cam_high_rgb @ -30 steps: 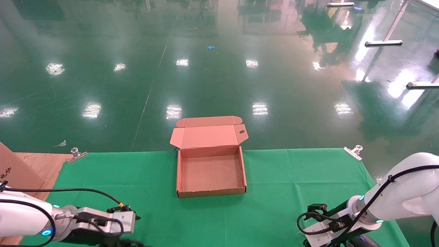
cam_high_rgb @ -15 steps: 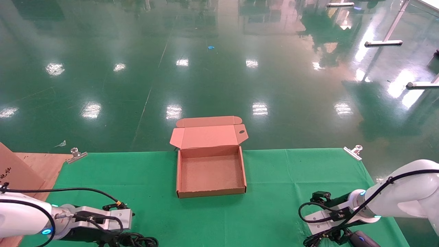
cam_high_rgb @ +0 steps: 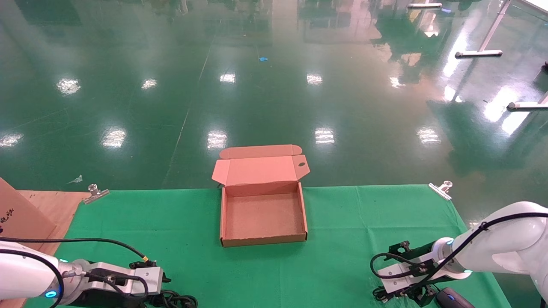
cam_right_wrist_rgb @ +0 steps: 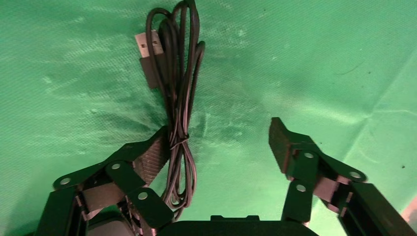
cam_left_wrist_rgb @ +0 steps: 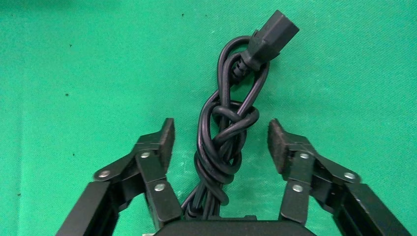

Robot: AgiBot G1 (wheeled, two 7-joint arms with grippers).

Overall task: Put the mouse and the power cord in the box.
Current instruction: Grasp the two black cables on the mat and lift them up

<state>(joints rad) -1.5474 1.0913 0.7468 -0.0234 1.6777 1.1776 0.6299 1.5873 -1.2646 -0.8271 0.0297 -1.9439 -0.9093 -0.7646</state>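
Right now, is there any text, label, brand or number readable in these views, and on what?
Dark marks on the cardboard piece at the table's left edge: too small to read.
The box: no print visible.
The power cord between the left claw fingers: no legible marking.
The mouse by the right claw: no readable label.

Bright lights are shining on the shiny green floor (cam_high_rgb: 274, 85), a green cloth (cam_high_rgb: 364, 222) is lying over the table with silver clips (cam_high_rgb: 441, 189) holding it, and white metal legs (cam_high_rgb: 479, 53) are standing far off.
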